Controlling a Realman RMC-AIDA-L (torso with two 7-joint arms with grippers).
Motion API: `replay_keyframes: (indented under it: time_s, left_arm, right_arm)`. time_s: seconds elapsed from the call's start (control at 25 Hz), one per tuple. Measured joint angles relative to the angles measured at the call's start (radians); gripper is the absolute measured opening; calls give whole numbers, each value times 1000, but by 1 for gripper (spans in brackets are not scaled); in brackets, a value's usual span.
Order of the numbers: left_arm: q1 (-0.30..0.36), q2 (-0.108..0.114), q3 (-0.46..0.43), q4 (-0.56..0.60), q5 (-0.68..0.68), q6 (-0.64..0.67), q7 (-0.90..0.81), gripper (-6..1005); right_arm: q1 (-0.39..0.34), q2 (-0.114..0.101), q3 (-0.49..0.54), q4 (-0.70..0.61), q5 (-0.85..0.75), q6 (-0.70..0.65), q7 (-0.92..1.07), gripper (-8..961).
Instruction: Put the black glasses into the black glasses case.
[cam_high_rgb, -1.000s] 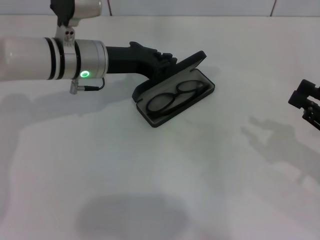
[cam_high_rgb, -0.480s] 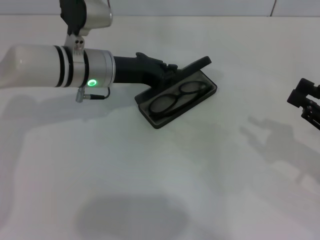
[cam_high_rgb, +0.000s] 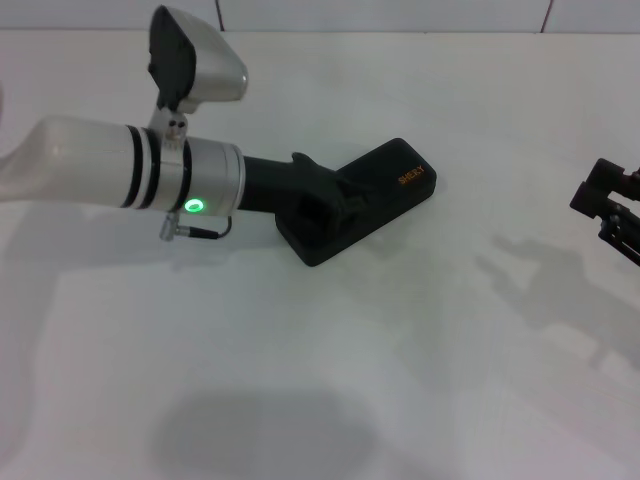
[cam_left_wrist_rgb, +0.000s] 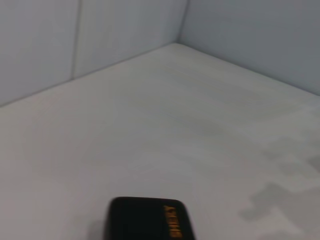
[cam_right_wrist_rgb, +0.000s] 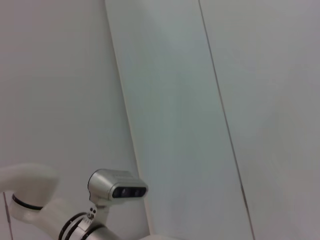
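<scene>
Left gripper (cam_high_rgb: 335, 200) sits on the near-left end of the black rectangular hard-shell glasses case (cam_high_rgb: 375, 195), pressing on the lid from above. Fingers merge with the dark case in the head view, so whether they are apart or together: cannot tell. The left wrist view shows only the far end of the case with its orange-gold lettering (cam_left_wrist_rgb: 172, 221) and no fingers.

Case lies diagonally on the white tabletop (cam_high_rgb: 300, 370), centre of the head view. Lid is down and looks flush with the base; no gap visible along the edge that shows. The thin black-framed glasses are not visible in any view; judged to be inside the shut case, but that cannot be confirmed here.

Right gripper (cam_high_rgb: 605, 210) is parked at the right edge of the head view, well apart from the case. Fingers appear spread and hold nothing.

Step in hand, as judged: seating the lid fully. To do it well:
- press straight down, not sideways, so the case does not slide on the smooth table
- keep pressure over the hinge-free long edge until the lid latches
- lift off vertically so the lid is not dragged back up
- check the far end near the lettering sits equally flat

Risk: a temple arm caught at the rim would hold the lid off its seat.
</scene>
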Motion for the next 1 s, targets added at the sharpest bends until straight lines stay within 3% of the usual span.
replay_keyframes:
  time_s: [0.16, 0.32, 0.4, 0.52, 0.6, 0.72, 0.96, 1.0]
  left_arm:
    - [13, -10, -1, 36, -3, 55, 12, 141]
    - [100, -10, -7, 212, -136, 277, 13, 141]
    - [168, 3, -9, 301, -231, 394, 4, 141]
    - [239, 36, -19, 338, -352, 562, 69, 201]
    - [279, 52, -32, 335, -390, 662, 169, 242]
    - [329, 71, -72, 335, -400, 741, 189, 302]
    - [389, 98, -150, 289, -391, 802, 191, 567]
    - [396, 104, -152, 280, -391, 805, 200, 591]
  right_arm:
    - [-1, 0, 4, -3, 0, -19, 0, 316]
    - [8, -12, 8, -6, -26, -73, 0, 316]
    - [39, -15, 12, -3, -73, -110, 5, 315]
    - [80, -13, 12, -4, -102, -165, 16, 315]
    - [104, -9, 8, -17, -100, -201, 37, 367]
    - [152, -7, -17, -47, -103, -220, 111, 446]
    - [276, -4, -35, -43, -166, -222, 212, 671]
    - [291, -2, -35, -43, -179, -224, 222, 778]
